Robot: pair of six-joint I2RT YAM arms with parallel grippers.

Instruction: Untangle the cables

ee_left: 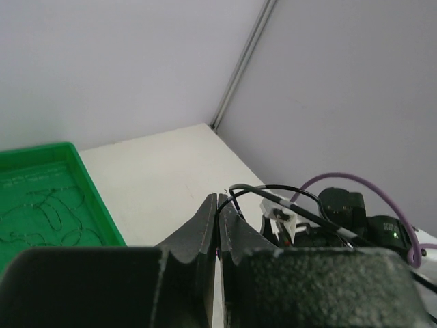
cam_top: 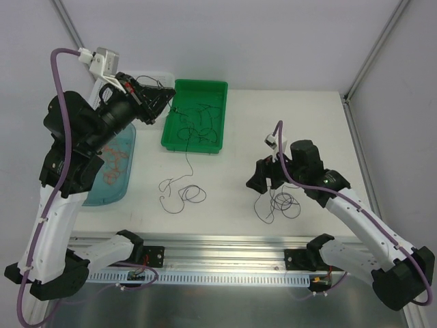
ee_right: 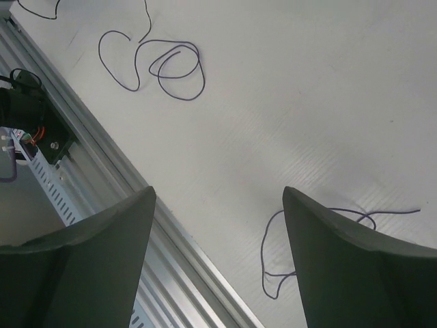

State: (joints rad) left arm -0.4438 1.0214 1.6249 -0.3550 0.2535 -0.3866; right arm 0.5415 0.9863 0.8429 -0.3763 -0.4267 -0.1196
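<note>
**Cables spread over two trays and the table**

We note the left gripper [ee_left: 218,205] high beside the green tray [cam_top: 205,85], fingers pressed together (whether a strand is pinched, we cannot tell). The right gripper [ee_right: 218,191] hangs low over the table [cam_top: 239,137], jaws wide apart, holding nothing. Dark cables [cam_top: 194,126] lie tangled in the green tray. Red-orange cables [cam_top: 113,160] lie in the blue tray [cam_top: 109,195]. A purple loop [ee_right: 177,68] and a purple strand [ee_right: 392,213] lie on the table.
</note>
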